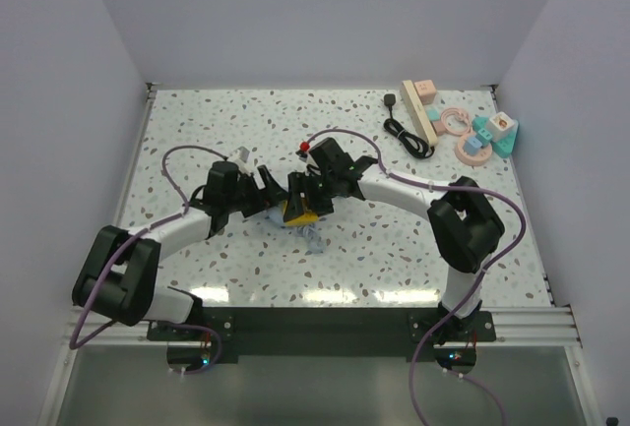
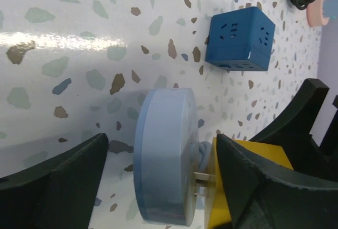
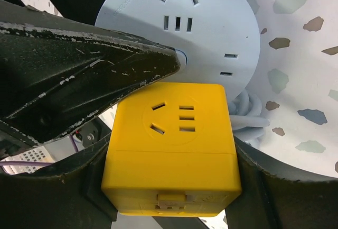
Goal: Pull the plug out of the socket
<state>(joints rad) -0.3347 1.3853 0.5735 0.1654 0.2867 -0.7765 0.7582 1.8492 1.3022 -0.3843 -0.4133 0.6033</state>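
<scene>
- Right gripper (image 3: pixel 171 179) clamps the yellow plug (image 3: pixel 171 134).
- Left gripper (image 2: pixel 161 152) stands spread, the blue socket (image 2: pixel 166 186) between its fingers.
- Plug sits at the socket's 3 o'clock, prongs (image 2: pixel 200 181) showing.

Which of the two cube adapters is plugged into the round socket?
The yellow cube, its prongs entering the pale blue round socket; the dark blue cube sits apart on the table.
</scene>
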